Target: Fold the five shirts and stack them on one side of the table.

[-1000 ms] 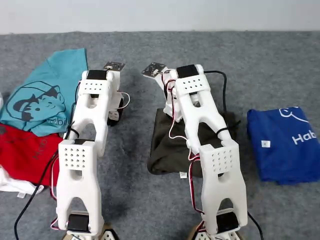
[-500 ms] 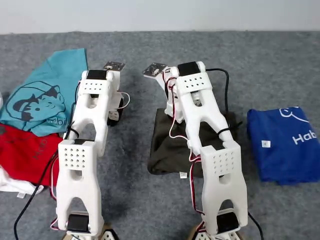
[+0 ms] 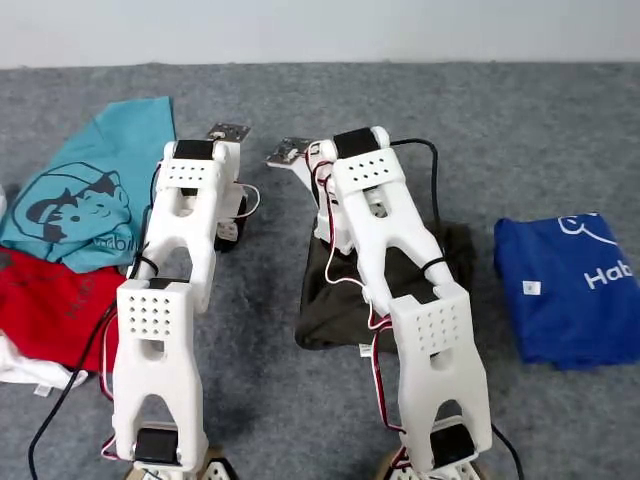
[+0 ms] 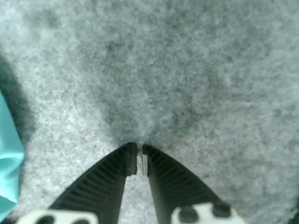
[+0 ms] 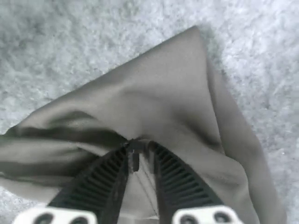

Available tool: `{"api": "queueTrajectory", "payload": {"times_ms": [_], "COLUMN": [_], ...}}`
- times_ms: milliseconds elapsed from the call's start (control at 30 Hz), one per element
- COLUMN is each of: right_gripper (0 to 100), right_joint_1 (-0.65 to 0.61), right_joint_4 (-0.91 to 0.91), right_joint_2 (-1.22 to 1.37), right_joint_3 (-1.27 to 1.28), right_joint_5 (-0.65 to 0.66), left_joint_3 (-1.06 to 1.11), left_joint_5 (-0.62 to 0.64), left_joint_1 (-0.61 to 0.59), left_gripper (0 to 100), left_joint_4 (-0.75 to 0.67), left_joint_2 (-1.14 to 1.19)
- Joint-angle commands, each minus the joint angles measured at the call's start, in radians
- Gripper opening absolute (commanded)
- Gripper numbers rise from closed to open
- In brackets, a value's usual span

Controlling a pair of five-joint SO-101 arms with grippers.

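On the high view the grey felt table (image 3: 520, 130) is seen with the dark shirt (image 3: 325, 295) near its centre, half covered by the right arm (image 3: 385, 215). A folded blue shirt (image 3: 570, 290) is laid at three o'clock, apart from the dark one. At ten o'clock a teal shirt (image 3: 90, 190) is spread out. A red shirt (image 3: 50, 305) is touched by its edge at nine o'clock, and a white shirt (image 3: 25, 370) shows from under the red one at eight o'clock. The left arm (image 3: 170, 300) is placed between this pile and the dark shirt.

What is hidden beneath the arms there is supplied by the wrist views. In the right wrist view the right gripper (image 5: 138, 151) is shown pinching a gathered fold of the dark shirt, with creases running out from the pinch. In the left wrist view the left gripper (image 4: 137, 157) is shown with its fingers pressed together at the tips over bare felt, and the teal shirt's edge is seen near it.
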Motion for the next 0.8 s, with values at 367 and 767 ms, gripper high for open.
{"api": "queueTrajectory", "payload": {"times_ms": [367,767], "right_gripper": [1.2,1.1], "right_joint_1": [0.067,0.087], "right_joint_4": [0.036,0.045], "right_joint_2": [-0.028,-0.384], "right_joint_3": [-0.044,0.353], "right_joint_5": [0.044,0.015], "left_joint_3": [-0.012,-0.008], "left_joint_5": [-0.002,-0.002], "left_joint_1": [0.002,0.002], "left_gripper": [4,4], "left_joint_4": [-0.012,-0.012], "left_joint_2": [0.018,0.018]}}
